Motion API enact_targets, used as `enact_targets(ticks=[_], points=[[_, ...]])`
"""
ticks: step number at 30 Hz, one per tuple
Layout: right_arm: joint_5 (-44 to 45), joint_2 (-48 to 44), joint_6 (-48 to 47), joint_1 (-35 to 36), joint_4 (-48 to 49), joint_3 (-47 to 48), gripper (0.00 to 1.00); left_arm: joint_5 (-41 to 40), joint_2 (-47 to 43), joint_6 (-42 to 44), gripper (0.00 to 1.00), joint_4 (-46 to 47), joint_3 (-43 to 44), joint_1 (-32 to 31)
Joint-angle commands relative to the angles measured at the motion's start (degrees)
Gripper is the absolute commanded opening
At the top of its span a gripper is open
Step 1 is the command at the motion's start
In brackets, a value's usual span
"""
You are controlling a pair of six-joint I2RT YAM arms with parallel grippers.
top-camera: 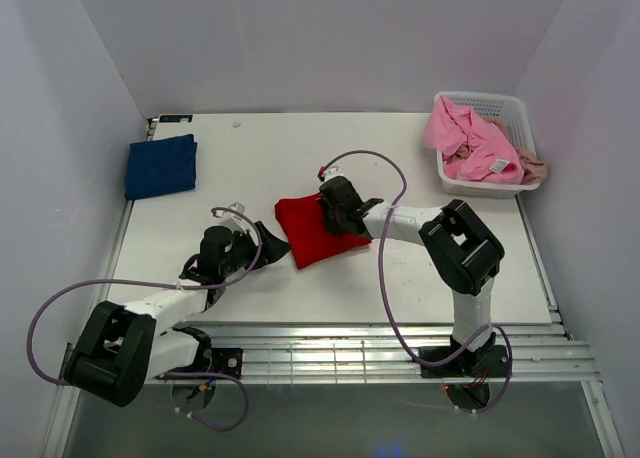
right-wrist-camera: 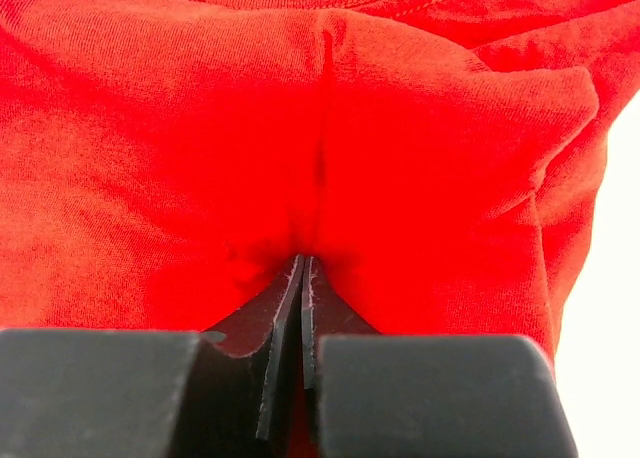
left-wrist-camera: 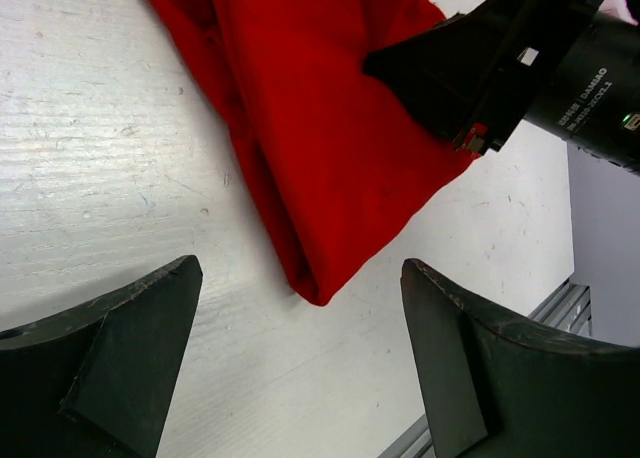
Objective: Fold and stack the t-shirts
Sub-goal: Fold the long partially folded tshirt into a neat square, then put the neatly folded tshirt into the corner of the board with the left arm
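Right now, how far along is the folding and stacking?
Done: the navy t-shirt lies folded at the far left of the table. In hand: the red t-shirt, folded small mid-table, with the right gripper shut on its cloth and the left gripper open at its near corner; it is not yet on the navy one. Left: the pink t-shirt and a beige one in the basket.

One red t-shirt is plain bright red; the navy t-shirt is an even dark blue. A pink shirt and a beige shirt sit in a white lattice basket. The table is white, the arms black and white, and the cables purple.
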Motion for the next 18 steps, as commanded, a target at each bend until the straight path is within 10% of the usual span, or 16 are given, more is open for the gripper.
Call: enact_targets(ticks=[1,18], points=[[0.8,-0.2,3.0,2.1,-8.5,-3.5,0.08,-0.2,-2.0,-0.8,0.91,3.8,-1.7,-0.3],[3.1,-2.1,5.7,5.8,-8.0,-6.7,0.08,-3.8,9.5,-2.1,0.91,14.3,-4.8,-1.7]])
